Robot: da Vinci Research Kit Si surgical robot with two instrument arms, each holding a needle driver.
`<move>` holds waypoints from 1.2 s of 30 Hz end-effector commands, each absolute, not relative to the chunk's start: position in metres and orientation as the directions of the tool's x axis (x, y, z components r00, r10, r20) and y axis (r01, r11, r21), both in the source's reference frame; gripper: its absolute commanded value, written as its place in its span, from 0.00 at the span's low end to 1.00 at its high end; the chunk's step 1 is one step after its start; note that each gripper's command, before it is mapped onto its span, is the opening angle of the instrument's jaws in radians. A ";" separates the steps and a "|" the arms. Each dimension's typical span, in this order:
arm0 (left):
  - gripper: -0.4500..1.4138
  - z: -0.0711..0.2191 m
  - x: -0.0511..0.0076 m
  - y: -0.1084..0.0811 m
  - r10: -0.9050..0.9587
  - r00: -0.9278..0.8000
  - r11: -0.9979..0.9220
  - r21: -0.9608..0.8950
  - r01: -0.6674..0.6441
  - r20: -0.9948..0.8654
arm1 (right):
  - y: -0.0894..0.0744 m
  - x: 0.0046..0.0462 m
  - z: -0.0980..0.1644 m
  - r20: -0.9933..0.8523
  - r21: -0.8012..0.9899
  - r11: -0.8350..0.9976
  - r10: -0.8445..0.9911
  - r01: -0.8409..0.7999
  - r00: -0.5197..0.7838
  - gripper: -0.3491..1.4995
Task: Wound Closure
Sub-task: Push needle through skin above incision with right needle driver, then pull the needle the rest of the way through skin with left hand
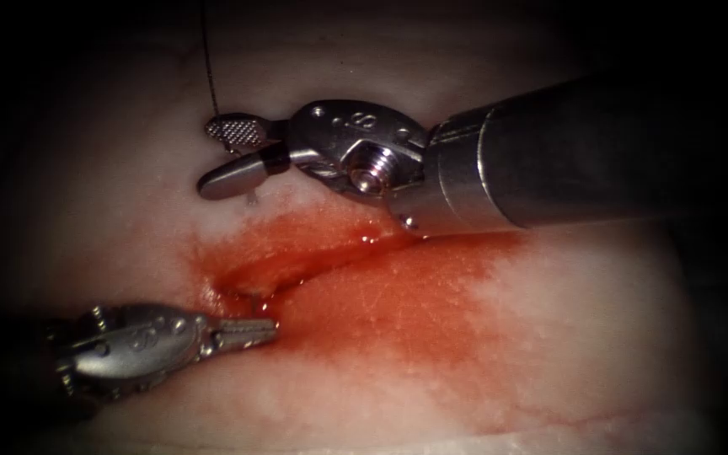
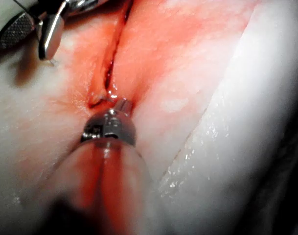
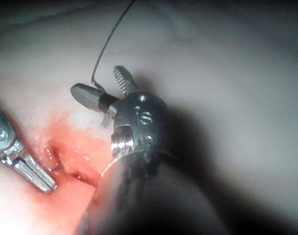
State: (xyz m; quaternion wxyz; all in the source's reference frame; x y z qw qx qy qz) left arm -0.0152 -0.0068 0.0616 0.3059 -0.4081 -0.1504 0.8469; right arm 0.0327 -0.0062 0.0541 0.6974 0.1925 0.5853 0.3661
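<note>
Spanning the endoscope view, pale tissue (image 1: 549,354) is recorded with a cut (image 1: 313,265) running across its middle. Red fluid (image 1: 398,312) is spread in and below the cut.

Right tool (image 1: 210,157): entered from the right, set above the cut's left half. Its jaws are spread wide apart and nothing is gripped between them. The same spread jaws are seen in the right wrist view (image 3: 97,81) and in the left wrist view (image 2: 26,46). A short pale sliver (image 1: 251,199) is noted just under the lower jaw; what it is cannot be told.

Thread (image 1: 209,67): one dark strand, running upward from beside the right tool's upper jaw and out of the picture. It is seen again in the right wrist view (image 3: 107,44).

Left tool (image 1: 267,329): entered from the lower left, with its tip at the cut's left end. Its jaws are pressed together (image 3: 46,185); whether anything is pinched between them cannot be told.

Needle: not clearly identified. A thin curved sliver (image 1: 254,301) is noted at the cut's left end, just beside the left tool's tip (image 3: 53,157). Whether it is the needle cannot be told.
</note>
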 end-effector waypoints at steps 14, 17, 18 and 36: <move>0.08 0.062 -0.0152 -0.007 0.638 -0.482 -0.770 -0.507 -0.388 -0.601 | -0.010 0.0357 0.056 -0.298 0.946 0.301 0.954 -0.121 0.048 0.00; 0.08 0.062 -0.0152 -0.007 0.638 -0.482 -0.770 -0.507 -0.388 -0.601 | -0.011 0.0361 0.056 -0.275 0.958 0.279 0.959 -0.066 0.070 0.00; 0.08 0.062 -0.0152 -0.007 0.638 -0.482 -0.770 -0.507 -0.388 -0.601 | -0.012 0.0363 0.056 -0.268 0.960 0.273 0.960 -0.056 0.077 0.00; 0.10 0.060 -0.0139 -0.007 0.560 -0.487 -0.829 -0.444 -0.341 -0.670 | -0.009 0.0329 0.054 -0.503 0.860 0.499 0.864 -0.105 -0.017 0.85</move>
